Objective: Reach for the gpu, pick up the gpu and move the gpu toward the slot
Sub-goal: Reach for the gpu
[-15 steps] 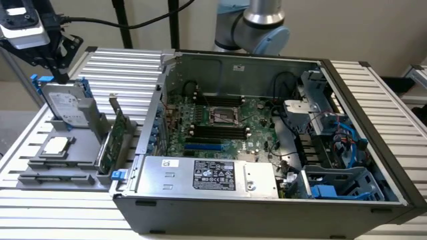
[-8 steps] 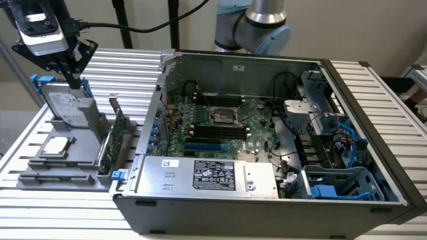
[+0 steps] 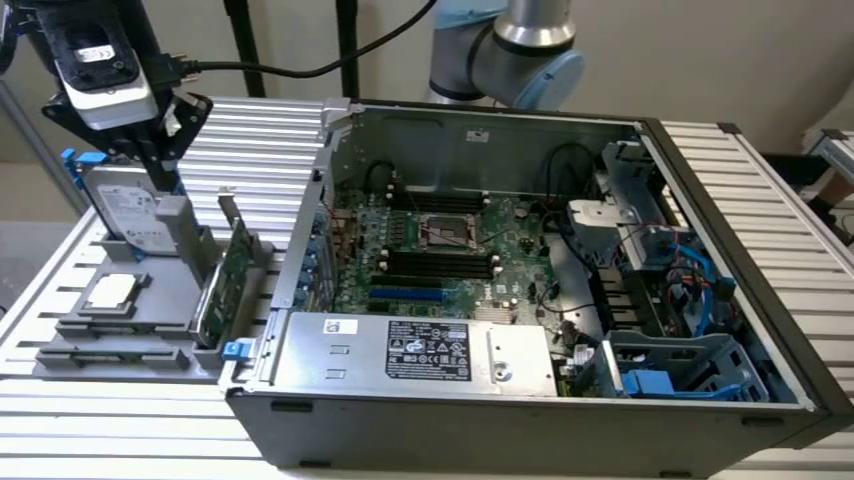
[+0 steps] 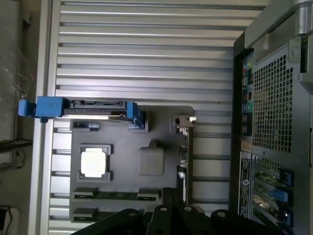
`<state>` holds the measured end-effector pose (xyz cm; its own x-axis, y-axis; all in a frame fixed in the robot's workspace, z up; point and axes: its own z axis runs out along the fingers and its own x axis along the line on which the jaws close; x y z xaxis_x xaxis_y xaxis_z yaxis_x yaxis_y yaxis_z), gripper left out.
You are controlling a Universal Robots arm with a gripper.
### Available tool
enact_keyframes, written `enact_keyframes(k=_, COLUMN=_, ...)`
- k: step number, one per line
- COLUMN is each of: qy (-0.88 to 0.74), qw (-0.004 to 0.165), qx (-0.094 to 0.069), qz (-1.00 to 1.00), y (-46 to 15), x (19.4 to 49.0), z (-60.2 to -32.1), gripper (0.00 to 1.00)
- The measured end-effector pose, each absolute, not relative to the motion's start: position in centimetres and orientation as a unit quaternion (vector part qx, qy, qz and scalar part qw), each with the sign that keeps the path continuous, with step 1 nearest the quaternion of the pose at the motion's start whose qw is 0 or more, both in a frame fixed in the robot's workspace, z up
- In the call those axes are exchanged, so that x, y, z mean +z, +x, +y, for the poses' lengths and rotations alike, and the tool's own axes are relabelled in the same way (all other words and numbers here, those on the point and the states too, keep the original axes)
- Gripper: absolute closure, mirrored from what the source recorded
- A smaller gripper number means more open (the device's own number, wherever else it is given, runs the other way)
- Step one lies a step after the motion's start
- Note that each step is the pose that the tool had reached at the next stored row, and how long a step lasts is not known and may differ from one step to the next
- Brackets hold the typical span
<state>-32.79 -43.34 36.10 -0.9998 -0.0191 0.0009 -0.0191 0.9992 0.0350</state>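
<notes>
Hovering above the gray tray [image 3: 80, 352] [image 4: 122, 169]: gripper [image 3: 167, 180] [image 4: 171, 196], claw pinched shut, nothing seen in it. In the exterior view it sits over the hard drive [image 3: 127, 215] [image 4: 93, 105], toward the exterior view's left of the gpu [image 3: 238, 262] [image 4: 184, 152], clear of the card. Gpu stands on edge in the tray, on the side nearest the computer case [image 3: 467, 130] [image 4: 274, 98]. Green board is upright, with the silver bracket at the end farther from the exterior camera. Wrist view shows the gpu edge-on as a thin dark line. Its bracket end is roughly level with the hard drive and the claw tips are near its other end. Hard drive has blue brackets and stands on edge at the tray's far side. 1 small silver chip [image 3: 114, 290] [image 4: 94, 163] lies flat in its pocket, well apart from the gpu. 2 memory sticks [image 4: 117, 194] lie flat in the tray. Computer case sits open on the slatted table [image 3: 254, 130] [image 4: 146, 49], just beside the tray, motherboard [image 3: 454, 250] exposed.
</notes>
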Motion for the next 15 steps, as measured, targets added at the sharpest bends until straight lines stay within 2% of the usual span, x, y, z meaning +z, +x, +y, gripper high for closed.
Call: enact_keyframes(k=15, qy=0.01, qw=0.0, qx=-0.015, qz=-1.0, y=-31.2, x=35.5, z=-44.1, gripper=0.89)
